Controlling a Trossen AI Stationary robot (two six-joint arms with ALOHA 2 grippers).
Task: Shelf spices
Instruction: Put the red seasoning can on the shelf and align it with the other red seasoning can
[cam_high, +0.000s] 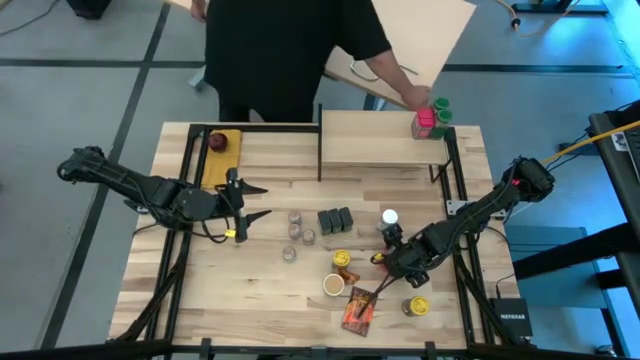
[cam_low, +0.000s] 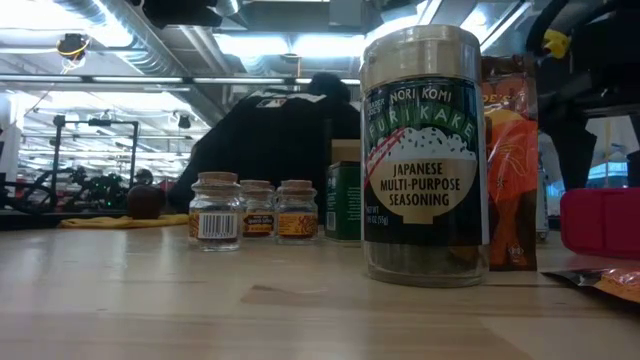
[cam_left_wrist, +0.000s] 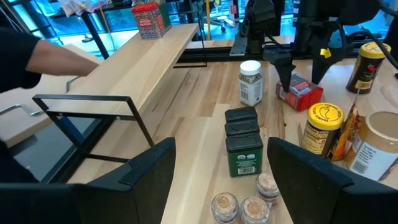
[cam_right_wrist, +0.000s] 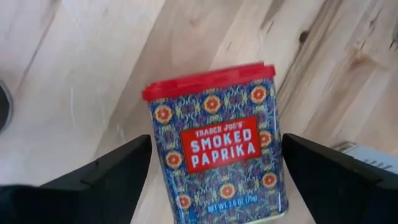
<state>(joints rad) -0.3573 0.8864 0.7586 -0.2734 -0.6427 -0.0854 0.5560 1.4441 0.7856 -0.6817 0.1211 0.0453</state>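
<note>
A red-lidded smoked paprika tin (cam_right_wrist: 217, 155) lies flat on the tabletop, label up. My right gripper (cam_right_wrist: 216, 140) hangs over it, pointing steeply down, open, one finger on either side and a gap at each. In the high view it is near the table's right front (cam_high: 382, 258). My left gripper (cam_high: 266, 200) waits open above the table's left half, holding nothing. The shelf (cam_high: 385, 137) stands at the far edge with a red box (cam_high: 425, 122) and green-lidded jars (cam_high: 440, 110) on its right end. Three dark tins (cam_left_wrist: 242, 143) stand in a row at mid-table.
A person stands at the far edge, with a hand (cam_high: 408, 95) by the shelf's jars. Around the paprika tin stand a white-lidded jar (cam_high: 389, 217), yellow-lidded jars (cam_high: 342, 258), a furikake jar (cam_low: 425, 150) and an orange packet (cam_high: 358, 308). Small jars (cam_high: 295, 230) cluster at mid-table.
</note>
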